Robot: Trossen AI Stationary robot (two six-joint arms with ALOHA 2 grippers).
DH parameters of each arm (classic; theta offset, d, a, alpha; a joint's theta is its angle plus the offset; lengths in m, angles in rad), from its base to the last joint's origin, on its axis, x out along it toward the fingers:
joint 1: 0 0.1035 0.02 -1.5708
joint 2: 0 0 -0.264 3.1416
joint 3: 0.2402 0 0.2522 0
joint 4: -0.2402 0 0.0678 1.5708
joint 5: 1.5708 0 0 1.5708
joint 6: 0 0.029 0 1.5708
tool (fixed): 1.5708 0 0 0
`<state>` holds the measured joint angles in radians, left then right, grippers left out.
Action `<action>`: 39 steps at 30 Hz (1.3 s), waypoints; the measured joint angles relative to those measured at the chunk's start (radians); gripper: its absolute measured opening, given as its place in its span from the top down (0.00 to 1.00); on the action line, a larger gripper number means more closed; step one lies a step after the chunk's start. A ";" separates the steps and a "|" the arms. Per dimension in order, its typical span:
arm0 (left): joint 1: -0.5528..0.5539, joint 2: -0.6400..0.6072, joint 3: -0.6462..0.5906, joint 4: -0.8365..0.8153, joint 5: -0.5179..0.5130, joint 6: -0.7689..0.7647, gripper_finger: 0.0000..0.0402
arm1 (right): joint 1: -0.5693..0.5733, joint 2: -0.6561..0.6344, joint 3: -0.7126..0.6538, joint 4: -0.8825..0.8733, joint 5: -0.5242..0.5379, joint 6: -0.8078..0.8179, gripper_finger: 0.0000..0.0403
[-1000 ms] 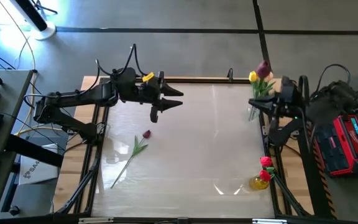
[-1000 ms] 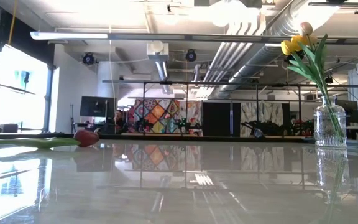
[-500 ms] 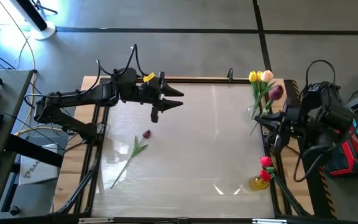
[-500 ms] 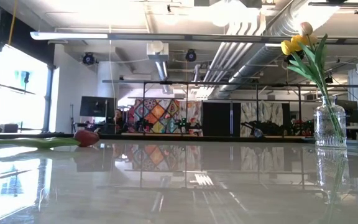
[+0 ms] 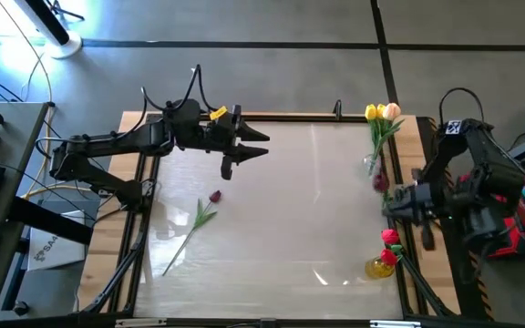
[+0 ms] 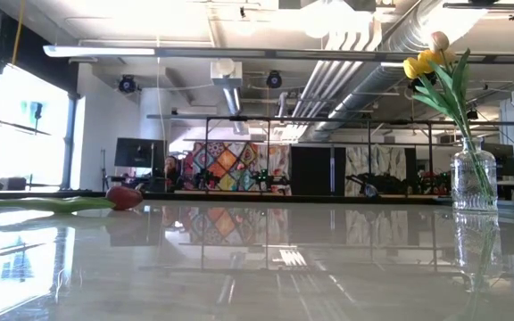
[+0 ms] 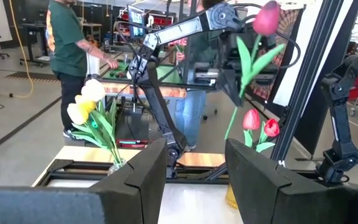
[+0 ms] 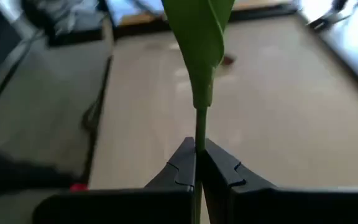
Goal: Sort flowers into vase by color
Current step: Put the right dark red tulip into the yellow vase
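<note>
**A:** How many flowers are put away?

**B:** The clear vase has two yellow tulips and a peach tulip standing in it. The yellow vase, on the same table edge but nearer the front, has two red tulips.

**A:** What's left?

**B:** Two. The right gripper is pinched tight on the thin green stem of a pink tulip. It holds that flower up in the air, between the clear vase and the yellow vase. I think it goes with the red ones next.

**A:** And the other one?

**B:** A dark red tulip lies flat on the table, far across from the clear vase. Its long stem and a leaf point toward the front corner.

**A:** Is the left arm busy?

**B:** No. The left gripper hangs above the table's back part, near the lying tulip. Its fingers are apart and hold nothing.
</note>
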<state>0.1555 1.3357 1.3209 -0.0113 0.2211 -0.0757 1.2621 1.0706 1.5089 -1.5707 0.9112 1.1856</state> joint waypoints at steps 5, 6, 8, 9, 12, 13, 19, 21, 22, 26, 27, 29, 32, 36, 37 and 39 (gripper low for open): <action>0.000 0.000 0.000 0.000 0.000 0.000 0.62 | 0.105 0.002 -0.003 0.000 -0.027 0.035 1.00; 0.000 0.000 0.000 0.000 0.000 0.000 0.62 | 0.132 0.000 -0.010 0.001 -0.016 0.047 1.00; 0.000 0.000 0.000 0.000 0.000 0.000 0.62 | 0.185 -0.004 -0.041 0.002 0.043 0.075 1.00; 0.000 0.000 0.000 0.000 0.000 0.000 0.62 | 0.212 -0.007 -0.066 0.001 0.080 0.098 1.00; 0.000 0.000 0.000 0.000 0.000 0.000 0.62 | 0.272 -0.018 -0.166 0.000 0.154 0.208 1.00; 0.000 0.000 0.000 0.000 0.000 0.000 0.62 | 0.282 -0.021 -0.201 -0.001 0.166 0.253 1.00; 0.000 0.000 0.000 0.000 0.000 0.000 0.62 | 0.325 -0.024 -0.366 -0.001 0.185 0.490 1.00; 0.000 0.000 0.000 0.000 0.000 0.000 0.62 | 0.344 -0.024 -0.409 -0.001 0.185 0.562 1.00; 0.000 0.000 0.000 0.000 0.001 0.000 0.62 | 0.355 -0.024 -0.428 -0.001 0.185 0.598 1.00; 0.000 0.000 0.000 0.000 0.001 0.000 0.62 | 0.389 -0.023 -0.473 -0.002 0.186 0.713 1.00; 0.000 0.000 0.000 0.000 0.001 0.000 0.62 | 0.394 -0.023 -0.476 -0.001 0.187 0.725 1.00; 0.000 0.000 0.000 0.000 0.001 0.000 0.62 | 0.397 -0.023 -0.476 -0.001 0.191 0.728 1.00; 0.000 0.000 0.000 0.000 0.001 0.000 0.62 | 0.397 -0.023 -0.454 0.001 0.195 0.717 1.00; 0.000 0.000 0.000 0.000 0.001 0.000 0.62 | 0.397 -0.023 -0.386 0.000 0.205 0.652 1.00; 0.000 0.000 0.000 0.000 0.001 0.000 0.62 | 0.397 -0.024 -0.368 0.000 0.222 0.622 1.00; 0.000 0.000 0.000 0.000 0.001 0.000 0.62 | 0.397 -0.023 -0.335 0.000 0.267 0.553 1.00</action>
<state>0.1558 1.3357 1.3212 -0.0111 0.2218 -0.0755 1.6588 1.0473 1.1739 -1.5703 1.1783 1.7384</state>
